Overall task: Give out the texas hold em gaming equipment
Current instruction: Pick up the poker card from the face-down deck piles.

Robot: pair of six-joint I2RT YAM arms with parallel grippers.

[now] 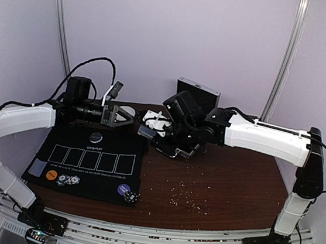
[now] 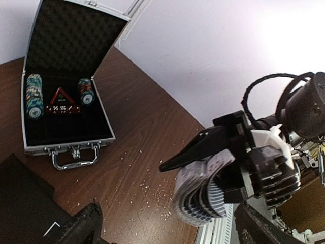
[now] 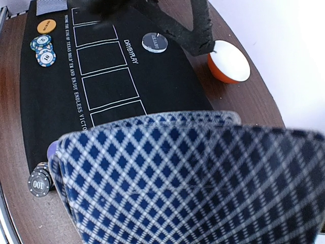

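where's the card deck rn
In the top view, the card deck is clamped in the right gripper above the table, near the black mat's far right corner, in front of the open case.

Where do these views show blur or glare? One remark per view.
Right wrist: the held cards loom close and blur, while the mat is sharp. Left wrist: glare washes out the wall; the case is crisp. Top external: even light, no glare.

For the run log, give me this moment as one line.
right hand: shut on card deck | left hand: open, empty | chips on mat
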